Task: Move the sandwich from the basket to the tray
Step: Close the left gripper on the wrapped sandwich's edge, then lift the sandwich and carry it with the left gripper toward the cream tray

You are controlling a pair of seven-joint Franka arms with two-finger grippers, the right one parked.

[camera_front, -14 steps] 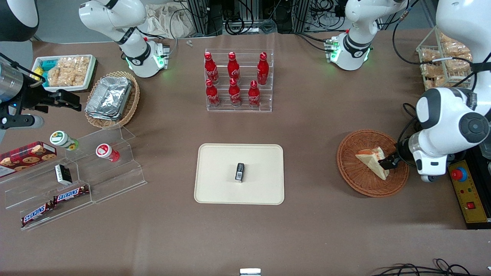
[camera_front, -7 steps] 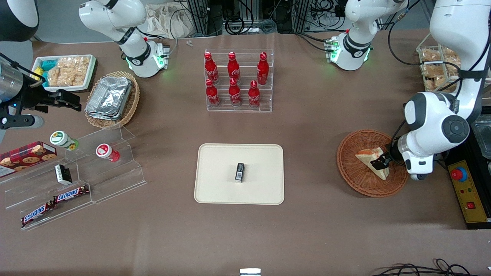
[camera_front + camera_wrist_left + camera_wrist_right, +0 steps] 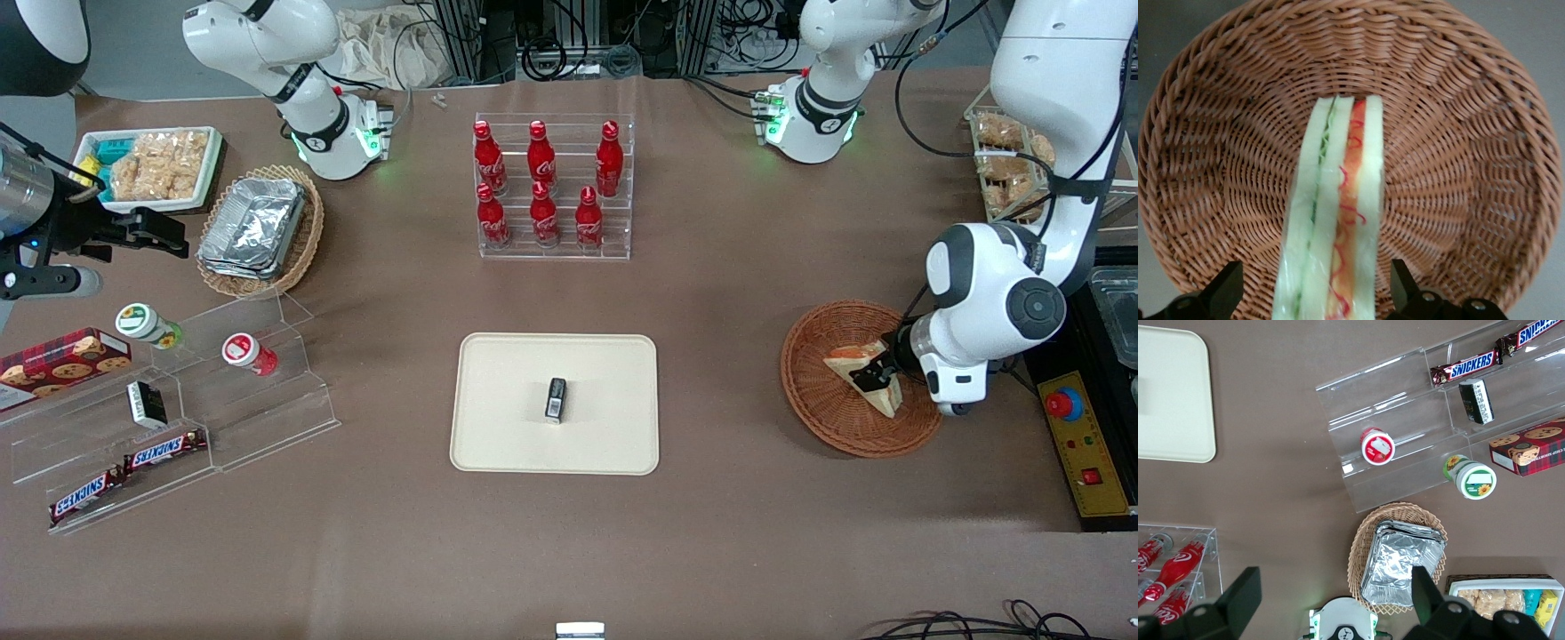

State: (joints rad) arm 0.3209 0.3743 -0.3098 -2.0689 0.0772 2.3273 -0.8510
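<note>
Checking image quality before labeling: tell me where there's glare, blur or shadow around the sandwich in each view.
Front view: even light, the gripper and arm throw a soft shadow over the sandwich in the basket. Left wrist view: the sandwich blurs slightly toward its nearest end, its wrap shows faint sheen, the open fingers are dark; the basket weave is sharp.

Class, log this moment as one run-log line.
stage: grasp approach | claw: open, straddling sandwich | sandwich: in basket | tray: awaiting sandwich
</note>
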